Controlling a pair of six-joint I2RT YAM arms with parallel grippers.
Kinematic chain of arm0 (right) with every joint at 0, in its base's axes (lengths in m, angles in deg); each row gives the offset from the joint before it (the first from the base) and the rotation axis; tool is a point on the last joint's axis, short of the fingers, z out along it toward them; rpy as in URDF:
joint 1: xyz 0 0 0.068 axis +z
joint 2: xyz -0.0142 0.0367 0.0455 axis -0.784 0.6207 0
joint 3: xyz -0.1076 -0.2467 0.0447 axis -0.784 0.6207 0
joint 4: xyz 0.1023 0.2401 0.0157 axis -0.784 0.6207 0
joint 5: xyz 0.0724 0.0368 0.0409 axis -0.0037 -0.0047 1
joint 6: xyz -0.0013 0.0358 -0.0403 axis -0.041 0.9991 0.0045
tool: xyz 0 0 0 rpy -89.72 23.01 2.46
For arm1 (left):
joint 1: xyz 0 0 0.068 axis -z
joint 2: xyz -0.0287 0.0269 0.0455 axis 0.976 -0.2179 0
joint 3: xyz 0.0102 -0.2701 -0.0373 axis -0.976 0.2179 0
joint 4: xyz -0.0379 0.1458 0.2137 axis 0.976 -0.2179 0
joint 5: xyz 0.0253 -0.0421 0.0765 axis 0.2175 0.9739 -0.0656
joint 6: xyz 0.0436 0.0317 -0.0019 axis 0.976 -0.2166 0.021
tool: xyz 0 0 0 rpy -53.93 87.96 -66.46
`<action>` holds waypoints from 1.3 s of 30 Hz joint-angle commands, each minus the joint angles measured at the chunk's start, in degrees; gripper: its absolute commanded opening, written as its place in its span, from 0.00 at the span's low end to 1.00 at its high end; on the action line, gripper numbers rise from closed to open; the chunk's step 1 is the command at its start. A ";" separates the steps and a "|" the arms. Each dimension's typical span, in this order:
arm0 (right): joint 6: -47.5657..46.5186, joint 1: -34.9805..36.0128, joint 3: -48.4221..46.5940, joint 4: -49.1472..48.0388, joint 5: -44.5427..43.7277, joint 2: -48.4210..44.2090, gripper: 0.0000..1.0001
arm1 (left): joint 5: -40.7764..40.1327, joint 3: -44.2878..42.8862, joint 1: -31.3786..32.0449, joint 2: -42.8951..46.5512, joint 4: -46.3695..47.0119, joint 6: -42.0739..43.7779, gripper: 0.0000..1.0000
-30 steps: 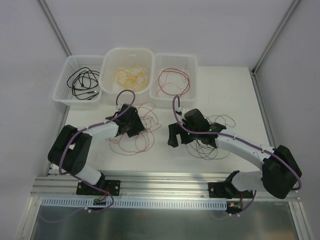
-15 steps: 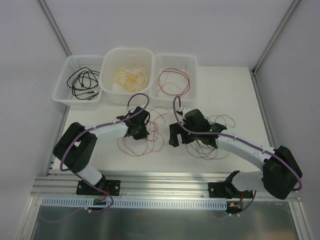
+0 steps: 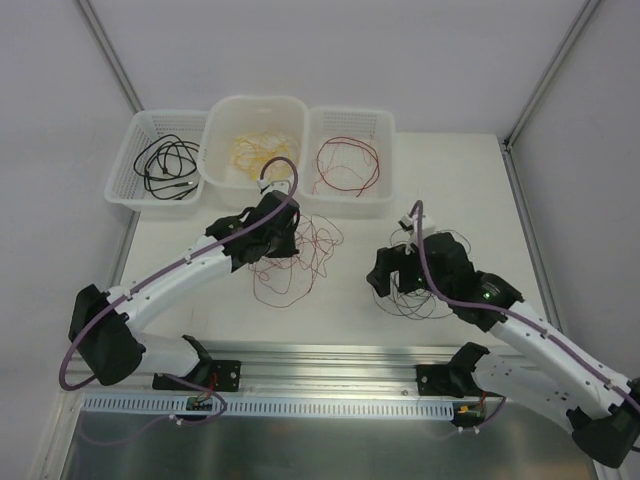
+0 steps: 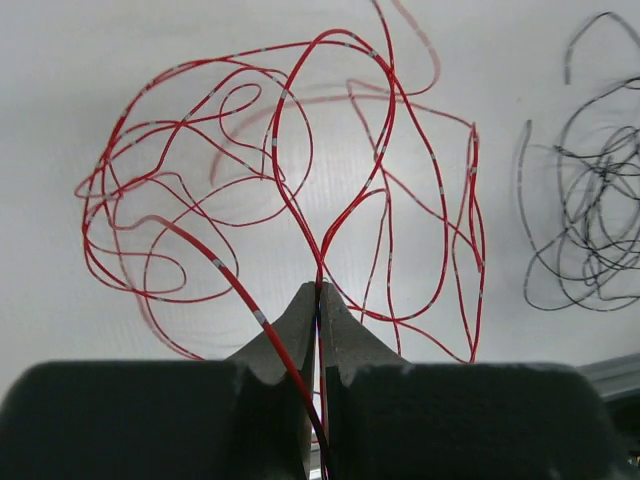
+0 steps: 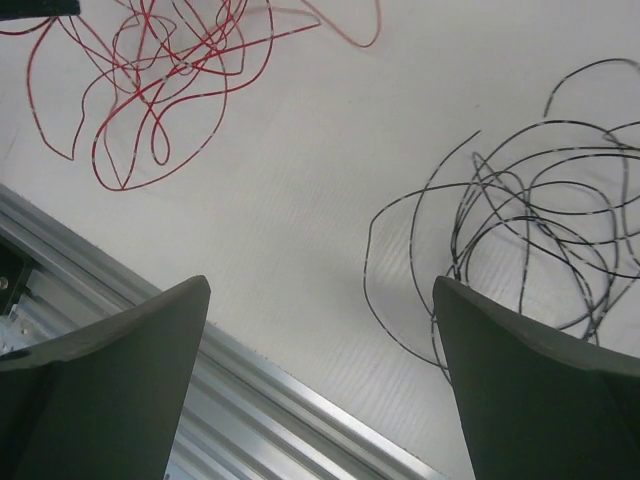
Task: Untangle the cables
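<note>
A loose red cable point(image 3: 305, 245) lies tangled on the white table, left of centre. My left gripper point(image 3: 277, 238) is over its far left part, shut on a strand of it. In the left wrist view the strand point(image 4: 215, 262) runs down between the closed fingertips point(image 4: 320, 292) and the rest spreads on the table beyond. A loose black cable point(image 3: 418, 298) lies tangled at the right and shows in the right wrist view point(image 5: 530, 222). My right gripper point(image 3: 385, 275) hovers at its left edge, open and empty point(image 5: 320, 285).
Three white baskets stand along the far edge. The left one point(image 3: 170, 114) holds black cables, the middle tub point(image 3: 255, 98) holds yellow ones, and the right one point(image 3: 350, 110) holds a red one. An aluminium rail point(image 3: 330, 365) runs along the near table edge.
My left arm has risen, lifting a strand of the red tangle with it. My right gripper has risen and moved slightly right, over the black tangle's left side.
</note>
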 commanded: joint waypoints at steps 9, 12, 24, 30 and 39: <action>0.30 0.20 -0.35 14.99 -13.00 -19.23 0.99 | -1.63 -32.50 4.43 -2.12 -11.13 13.96 0.00; 0.91 0.29 0.26 16.57 -14.76 -21.61 1.00 | -0.14 -40.85 4.61 -5.02 -11.48 15.98 0.00; 1.35 0.29 1.67 19.65 -17.58 -29.35 1.00 | -5.22 -83.12 4.52 -25.40 -10.17 29.51 0.00; 1.09 0.20 1.41 21.49 -18.02 -30.49 1.00 | -1.64 -78.80 2.51 -28.14 6.51 34.45 0.00; 1.53 0.20 2.02 22.81 -16.09 -31.72 1.00 | 12.25 -74.12 -4.96 -36.83 21.02 31.72 0.00</action>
